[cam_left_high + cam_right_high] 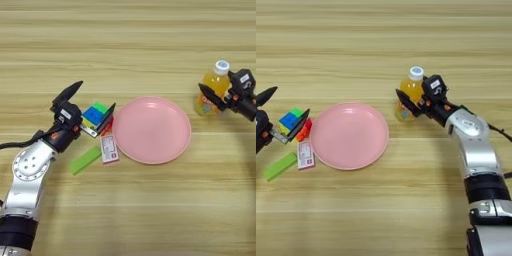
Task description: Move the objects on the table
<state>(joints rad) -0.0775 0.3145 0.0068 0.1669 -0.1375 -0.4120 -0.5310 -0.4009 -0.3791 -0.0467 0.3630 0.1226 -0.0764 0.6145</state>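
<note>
Pink plate [151, 130] empty, nothing moved in. Left pincer [95, 112] open around cube [95, 114], plate's left. Right pincer [412, 102] gripping bottle [407, 95] (upright), plate's right.

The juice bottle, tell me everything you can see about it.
The orange-juice bottle is small and clear-looking, filled with orange liquid, topped by a white cap. It is held upright just above the wooden table, right of the pink plate and apart from it. The right gripper is around it; one black finger crosses its front.
</note>
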